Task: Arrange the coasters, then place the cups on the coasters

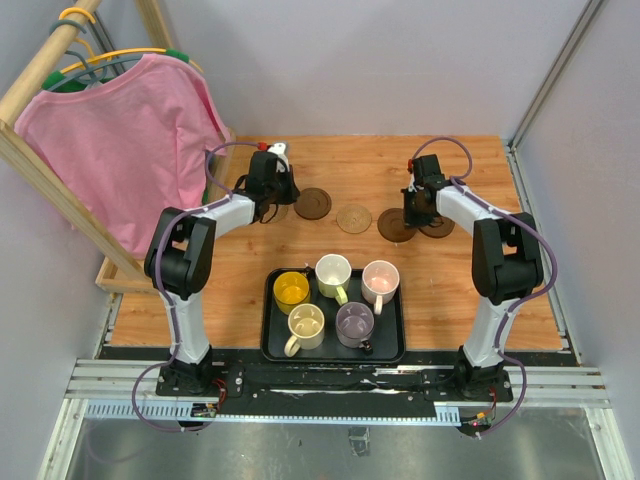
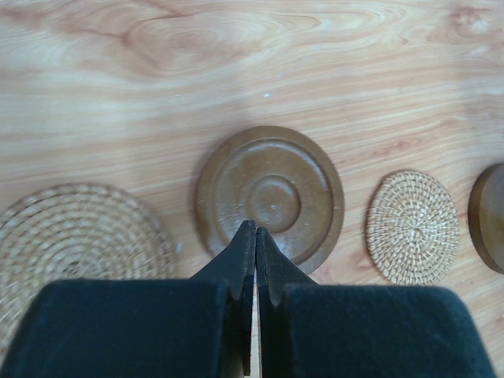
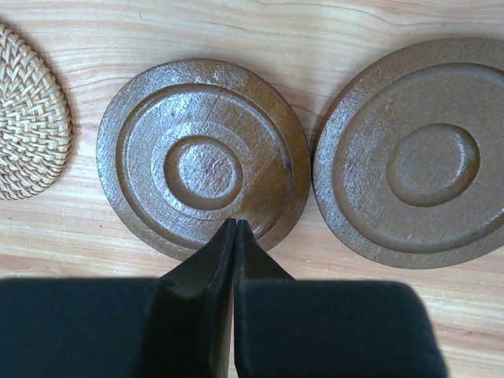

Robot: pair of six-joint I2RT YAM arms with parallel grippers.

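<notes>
Five coasters lie in a row across the far part of the table. From the left: a tan woven one [image 2: 75,236], a dark brown one [image 1: 312,203], a smaller-looking tan one [image 1: 354,218], then two dark brown ones [image 3: 203,157] [image 3: 417,153] side by side. My left gripper [image 2: 255,230] is shut and empty, its tips over the near rim of the left dark coaster [image 2: 269,197]. My right gripper [image 3: 236,223] is shut and empty over the near rim of a dark coaster. The yellow [image 1: 291,290], whitish-green [image 1: 333,272], pink [image 1: 380,279], cream [image 1: 306,323] and purple [image 1: 355,322] cups stand in the tray.
The black rectangular tray [image 1: 272,345] sits at the near middle between the arm bases. A pink shirt [image 1: 130,140] hangs on a wooden rack at the far left, close to the left arm. Grey walls enclose the table at the back and right.
</notes>
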